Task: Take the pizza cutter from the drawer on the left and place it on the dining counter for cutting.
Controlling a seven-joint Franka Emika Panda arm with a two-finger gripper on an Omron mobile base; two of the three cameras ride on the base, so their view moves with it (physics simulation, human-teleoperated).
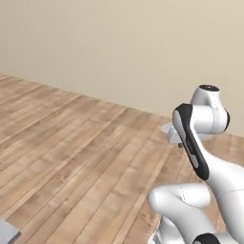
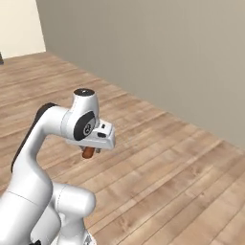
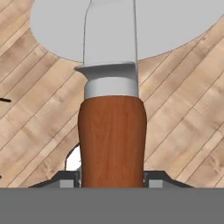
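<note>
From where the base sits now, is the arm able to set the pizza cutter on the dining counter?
Probably not yet. The claw is shut on the pizza cutter by its handle, but around the arm there is just wood floor and bare wall; no counter is within reach.

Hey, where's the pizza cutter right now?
The pizza cutter is held in the gripper, its handle between the fingers, above the wood floor.

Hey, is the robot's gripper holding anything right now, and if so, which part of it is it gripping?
Yes. The gripper holds the pizza cutter by its reddish-brown handle, a finger on each side; the silver wheel points away from the hand.
</note>
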